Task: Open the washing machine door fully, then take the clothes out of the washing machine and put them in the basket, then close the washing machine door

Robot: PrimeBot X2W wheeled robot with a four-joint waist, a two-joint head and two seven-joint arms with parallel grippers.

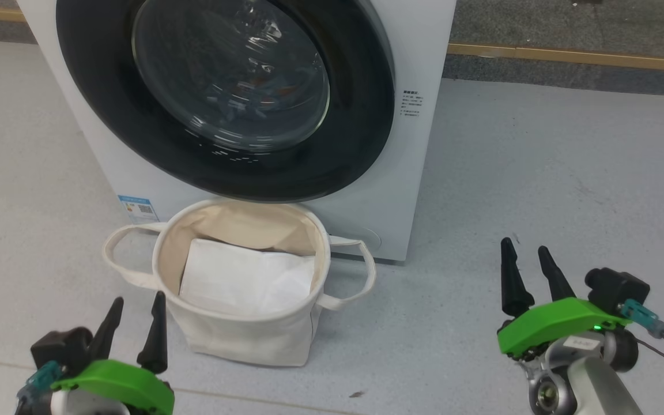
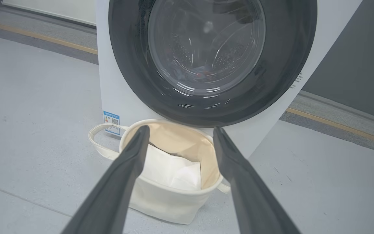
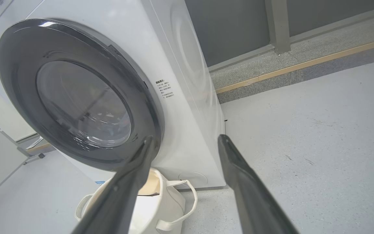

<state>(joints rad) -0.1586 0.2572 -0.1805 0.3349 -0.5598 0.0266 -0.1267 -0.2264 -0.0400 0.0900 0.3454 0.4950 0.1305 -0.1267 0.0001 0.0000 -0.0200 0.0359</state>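
Showing task unstarted: round black-rimmed glass washing machine door (image 1: 222,167) shut on white boxy washing machine (image 1: 418,173); blue orange-flecked clothes (image 2: 203,70) dim behind glass. Round cream canvas basket (image 1: 251,334) on floor (image 1: 539,173) below door, no clothes inside. Left gripper (image 1: 139,298), right gripper (image 1: 523,246) spread, empty.

Clothes (image 2: 203,72) indistinct behind the washing machine door (image 2: 281,71)

Finishes we record
Washing machine door (image 1: 228,75): glossy black rim, clear glass; washing machine (image 1: 395,190): smooth white; basket (image 1: 251,340): matt cream canvas.
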